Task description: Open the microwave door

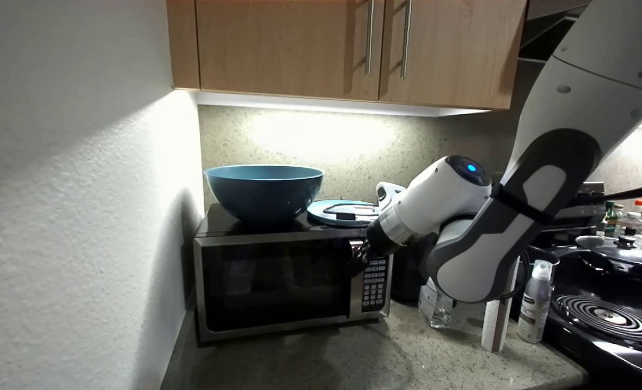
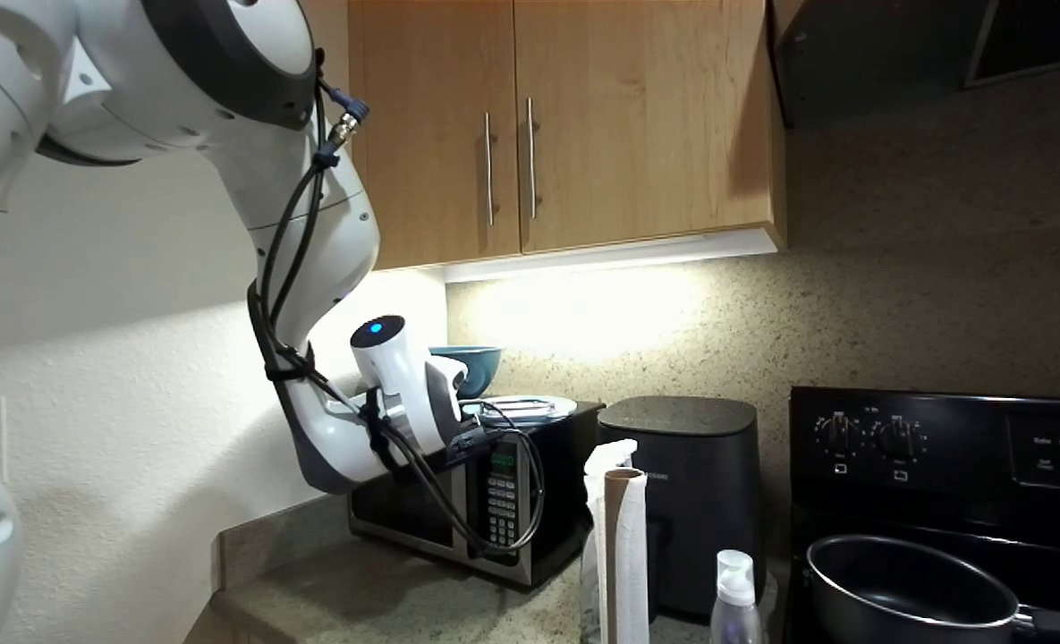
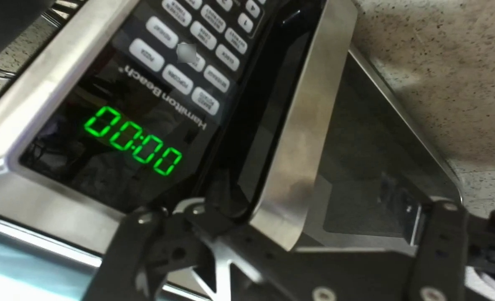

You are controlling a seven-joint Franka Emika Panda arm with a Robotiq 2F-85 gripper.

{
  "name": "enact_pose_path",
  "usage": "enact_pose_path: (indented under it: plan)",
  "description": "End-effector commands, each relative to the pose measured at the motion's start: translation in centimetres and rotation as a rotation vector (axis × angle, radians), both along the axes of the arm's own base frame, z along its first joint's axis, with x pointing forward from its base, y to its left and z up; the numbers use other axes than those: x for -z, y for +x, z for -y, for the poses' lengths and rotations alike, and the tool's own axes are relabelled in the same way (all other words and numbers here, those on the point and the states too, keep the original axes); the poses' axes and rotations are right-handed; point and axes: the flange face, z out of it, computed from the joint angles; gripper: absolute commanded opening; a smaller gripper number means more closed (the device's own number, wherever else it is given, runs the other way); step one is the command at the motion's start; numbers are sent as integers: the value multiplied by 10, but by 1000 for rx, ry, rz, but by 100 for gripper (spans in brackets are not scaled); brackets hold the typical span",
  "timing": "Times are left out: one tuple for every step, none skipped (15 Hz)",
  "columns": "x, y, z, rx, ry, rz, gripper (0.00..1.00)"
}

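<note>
The microwave door (image 1: 277, 287) is closed, a dark glass panel in a steel frame; it also shows in an exterior view (image 2: 409, 510) and in the wrist view (image 3: 364, 108). Its upright steel handle (image 3: 305, 138) stands at the edge beside the button panel (image 3: 168, 75). My gripper (image 3: 305, 186) is open around the upper end of the handle. One finger lies on the button panel side, by the gap behind the handle; the other stands apart on the glass side. In an exterior view my gripper (image 1: 358, 259) covers part of the handle.
A blue bowl (image 1: 266, 192) and a plate (image 1: 321, 214) sit on the microwave. A wall (image 1: 82, 244) stands close on the door's hinge side. A black appliance (image 2: 699, 501), a paper roll (image 2: 614, 546), a spray bottle (image 1: 535, 306) and the stove (image 1: 613, 319) are on the opposite side.
</note>
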Motion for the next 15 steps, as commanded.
enact_pose_path:
  plan:
    - [-5, 6, -6, -21, 3, 21, 60]
    - [-4, 6, -4, -19, 5, 20, 53]
    - [-5, 7, -3, -17, 5, 21, 47]
    - [-5, 7, -2, -10, 7, 20, 40]
    - [-3, 5, 1, -7, 5, 16, 34]
    - [0, 0, 1, -3, 6, -8, 27]
    - [1, -3, 3, 7, -10, -31, 22]
    - [1, -9, 6, 12, -28, -66, 21]
    - [1, -12, 9, 22, -47, -89, 20]
    - [1, -26, 6, 18, -61, -166, 16]
    - [-4, -30, 8, 40, -59, -181, 14]
    - [-10, -37, 12, 45, -72, -217, 13]
    - [-14, -44, 14, 68, -71, -241, 12]
    - [-18, -56, 14, 83, -72, -276, 12]
    - [-21, -68, 10, 93, -69, -309, 11]
